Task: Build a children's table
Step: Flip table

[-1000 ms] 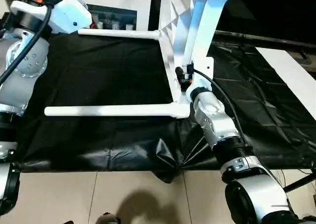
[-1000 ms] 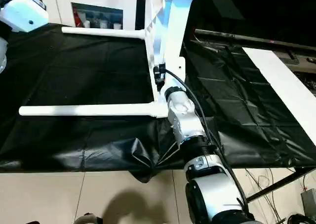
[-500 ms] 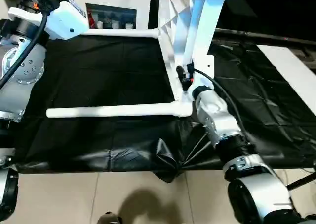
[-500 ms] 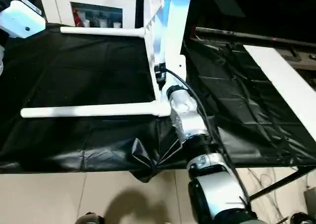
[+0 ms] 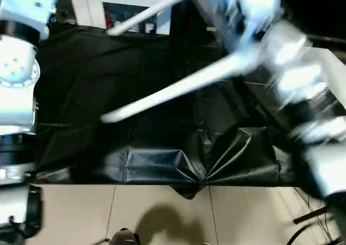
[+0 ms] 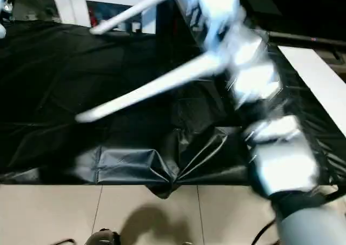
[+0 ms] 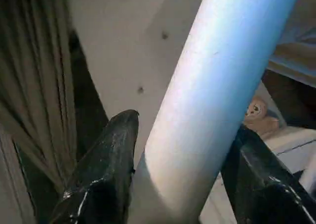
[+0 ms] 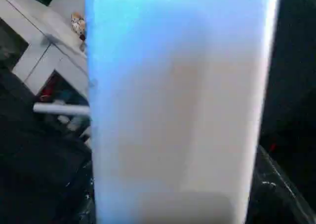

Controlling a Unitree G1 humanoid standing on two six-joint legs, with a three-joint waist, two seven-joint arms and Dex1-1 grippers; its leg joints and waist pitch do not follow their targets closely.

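The children's table (image 5: pixel 238 7) is lifted and tilted above the black cloth, smeared by motion. Its near leg (image 5: pixel 173 88) slants down to the left, and a farther leg (image 5: pixel 146 18) runs the same way. My right arm (image 5: pixel 297 77) is up against the table's top end, and in the right wrist view a white part of the table (image 8: pixel 177 110) sits right in front of that gripper. In the left wrist view my left gripper (image 7: pixel 185 125) has both black fingers (image 7: pixel 103 169) clamped on a white tube leg (image 7: pixel 217 85).
A black cloth (image 5: pixel 108 66) covers the work surface, bunched at its near edge (image 5: pixel 189 164). A white cabinet with glass doors (image 5: pixel 130 7) stands behind it. A white board (image 6: pixel 319 77) lies at the right. Tiled floor (image 5: pixel 162 212) is in front.
The table has swung with my right arm: its legs lay level before and now slant up to the right. The head camera has also shifted.
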